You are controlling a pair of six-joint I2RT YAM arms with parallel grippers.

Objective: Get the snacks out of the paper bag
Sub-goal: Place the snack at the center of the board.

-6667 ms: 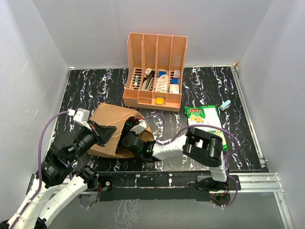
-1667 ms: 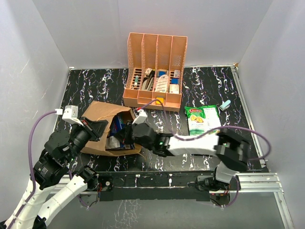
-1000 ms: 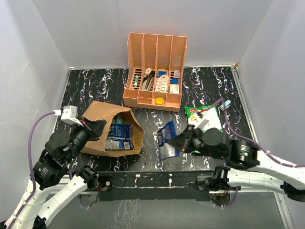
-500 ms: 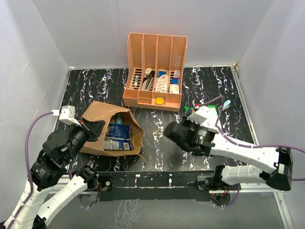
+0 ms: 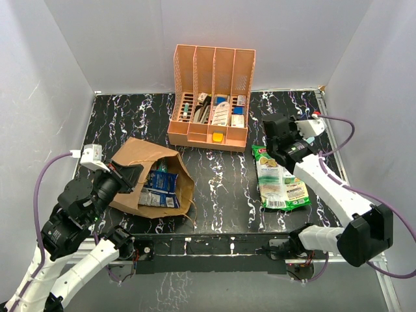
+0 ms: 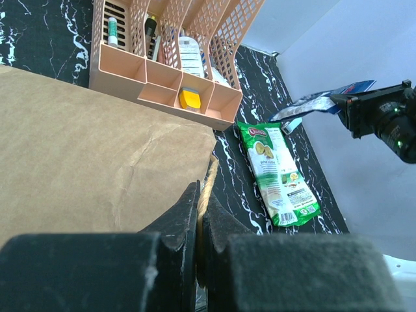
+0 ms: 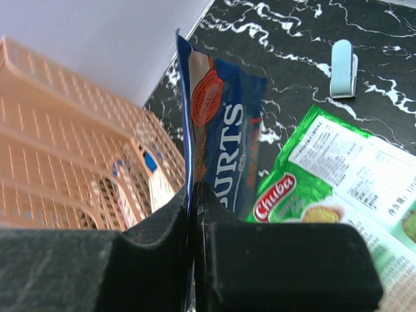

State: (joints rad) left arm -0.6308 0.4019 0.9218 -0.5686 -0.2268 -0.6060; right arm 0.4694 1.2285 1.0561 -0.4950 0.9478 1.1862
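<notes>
A blue packet [image 7: 224,130] hangs edge-on in the clenched right gripper [image 7: 192,195], lifted above the upper right of the black marbled table [image 5: 221,175] in the overhead view, over the top end of a green packet [image 5: 281,182] that lies flat there, already out. More packets [image 5: 159,185], blue and teal, show in the open mouth of the paper bag [image 5: 140,159], which lies on its side at the lower left of that view with its mouth facing right. The left gripper [image 6: 198,214] is pinched shut on the bag's twisted cord handle [image 6: 209,175] at the rim, and looks to be holding the mouth up. Behind the bag, at the top centre, stands an orange organiser [image 5: 211,97] of stationery; a small pale-blue clip [image 7: 343,77] lies near the green packet's far corner in the right wrist view. The step in hand appears to be setting down the second snack: the blue packet is carried clear of the bag but not yet released. The next move likely calls for lowering it onto bare table beside the green one, opening the fingers, then reaching back into the bag's mouth for the remaining packets while the left arm keeps hold of the handle.
</notes>
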